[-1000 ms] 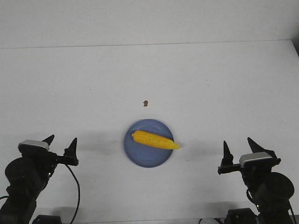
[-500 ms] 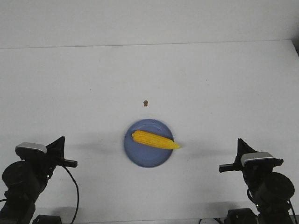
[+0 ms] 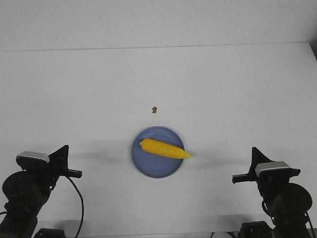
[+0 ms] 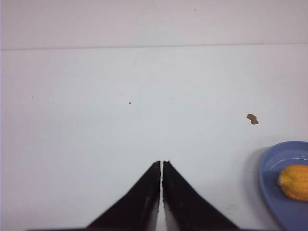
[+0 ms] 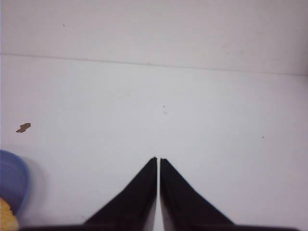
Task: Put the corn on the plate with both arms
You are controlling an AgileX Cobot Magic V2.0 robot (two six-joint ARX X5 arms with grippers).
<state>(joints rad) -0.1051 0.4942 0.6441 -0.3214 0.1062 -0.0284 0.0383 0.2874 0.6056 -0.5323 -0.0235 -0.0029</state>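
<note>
- Sitting nearest the camera at the table's front corners, the left gripper and the right gripper each have their fingers pressed together to a thin seam, holding nothing; the wrist views show the same narrow slit between the black tips.
- Both arms are pulled well apart from the plate, one on each side, which suits a parked pose: with the load set down, neither has reason to be close to it.
- The plate lies between them, a little farther out, flat on the white table.
- The corn rests across the plate, slanted, its blunt end toward the left arm and its pointed end reaching just over the rim toward the right arm. The cob is about as long as the plate is wide, so some overhang is to be expected.
- By this layout, the placing looks finished.
- Just beyond the plate lies a small brown speck, apart from everything else.
</note>
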